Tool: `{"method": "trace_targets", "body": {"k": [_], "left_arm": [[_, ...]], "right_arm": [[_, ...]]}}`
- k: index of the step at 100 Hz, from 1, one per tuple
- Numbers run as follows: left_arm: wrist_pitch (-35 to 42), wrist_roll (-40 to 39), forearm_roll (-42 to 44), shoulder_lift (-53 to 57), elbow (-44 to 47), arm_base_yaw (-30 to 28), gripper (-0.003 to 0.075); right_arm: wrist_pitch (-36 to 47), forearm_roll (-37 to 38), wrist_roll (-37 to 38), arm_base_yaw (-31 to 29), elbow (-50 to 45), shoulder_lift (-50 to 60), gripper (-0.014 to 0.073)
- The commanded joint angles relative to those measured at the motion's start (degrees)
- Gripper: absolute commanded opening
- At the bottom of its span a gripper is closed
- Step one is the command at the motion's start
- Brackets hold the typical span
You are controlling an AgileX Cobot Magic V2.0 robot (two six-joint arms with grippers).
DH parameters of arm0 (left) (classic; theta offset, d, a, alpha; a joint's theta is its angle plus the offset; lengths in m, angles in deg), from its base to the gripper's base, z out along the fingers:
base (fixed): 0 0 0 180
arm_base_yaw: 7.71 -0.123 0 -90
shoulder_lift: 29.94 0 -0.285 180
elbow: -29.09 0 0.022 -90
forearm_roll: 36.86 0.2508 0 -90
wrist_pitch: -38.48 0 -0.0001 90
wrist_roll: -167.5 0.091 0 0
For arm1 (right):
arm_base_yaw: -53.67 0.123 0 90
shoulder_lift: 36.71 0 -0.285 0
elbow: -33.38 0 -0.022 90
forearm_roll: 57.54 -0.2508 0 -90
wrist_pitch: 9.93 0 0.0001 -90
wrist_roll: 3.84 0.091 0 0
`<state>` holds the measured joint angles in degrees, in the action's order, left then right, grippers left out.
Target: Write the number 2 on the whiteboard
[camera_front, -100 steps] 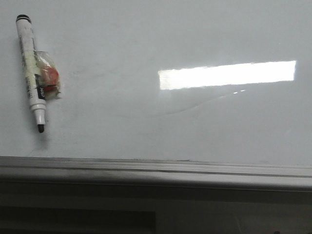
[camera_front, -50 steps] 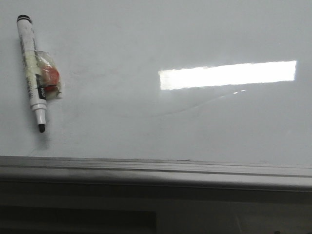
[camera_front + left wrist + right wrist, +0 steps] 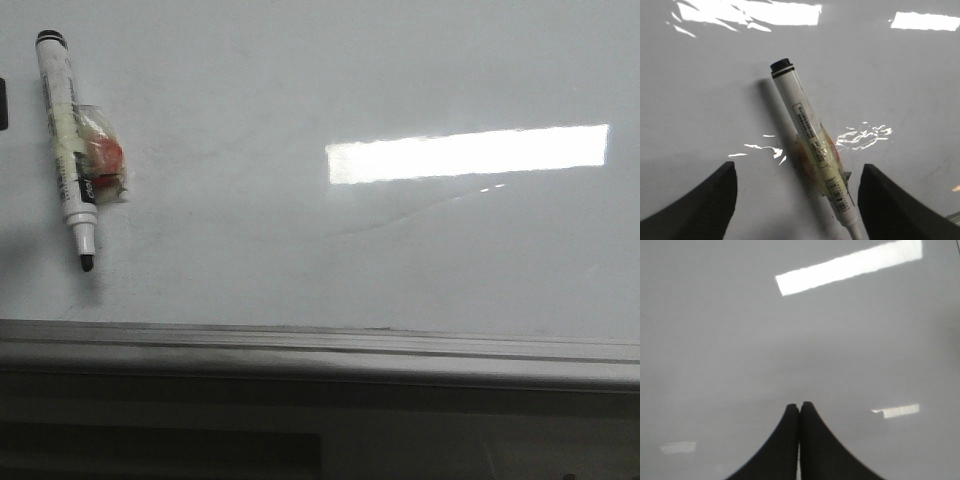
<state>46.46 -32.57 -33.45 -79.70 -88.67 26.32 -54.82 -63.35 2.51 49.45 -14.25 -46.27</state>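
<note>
The whiteboard (image 3: 400,270) fills the front view, glossy and white-grey, with its grey metal rail (image 3: 320,350) along the near edge. No number 2 shows on it. A white marker (image 3: 70,150) with a black end, a bare black tip and a taped red-and-clear wrap lies flat at the board's far left. My left gripper (image 3: 797,172) is open and hovers over the marker (image 3: 807,135), one finger on each side, not touching it. A dark sliver of this gripper (image 3: 3,102) shows at the front view's left edge. My right gripper (image 3: 800,406) is shut and empty over bare board (image 3: 740,340).
A bright rectangular light reflection (image 3: 466,153) lies on the board's right half, with a faint curved smear (image 3: 400,218) below it. Beyond the rail the near edge drops into a dark area (image 3: 160,450).
A dark sliver of my left gripper has come into the front view at the left edge, and a faint shadow has appeared at the board's lower left. The marker has not moved.
</note>
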Motion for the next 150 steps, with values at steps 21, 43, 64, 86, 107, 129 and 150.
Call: {"method": "trace_targets", "body": {"k": [21,43,64,86,107,129,150], "left_arm": [[9.84,-2.58,-2.91,-5.9,-1.67,6.77,0.0462],[11.1,-2.58,-5.53,-11.97,-1.74,9.04,0.0462],[15.45,-2.58,-7.43,-15.68,-1.74,9.04,0.0456],[16.51,-2.36,-9.47,-16.98,-1.74,9.04,0.0104],[16.66,-2.22,-8.11,-16.98,-1.74,9.04,-0.002],[17.14,-2.11,-2.71,-16.84,-1.74,9.04,-0.002],[17.41,-2.11,6.01,-15.17,-1.74,9.04,-0.002]], "right_arm": [[4.13,0.24,0.05,-0.31,1.27,-1.51,-0.0051],[4.13,0.24,0.05,-0.31,1.27,-1.51,-0.0051],[4.13,0.24,0.05,-0.31,1.27,-1.51,-0.0051],[4.13,0.24,0.05,-0.31,1.27,-1.51,-0.0051],[4.13,0.24,0.05,-0.31,1.27,-1.51,-0.0051],[3.02,-5.41,-0.3,-0.31,1.27,-1.51,-0.0051],[-1.53,-28.36,-25.15,0.53,1.27,-5.09,-0.005]]}}
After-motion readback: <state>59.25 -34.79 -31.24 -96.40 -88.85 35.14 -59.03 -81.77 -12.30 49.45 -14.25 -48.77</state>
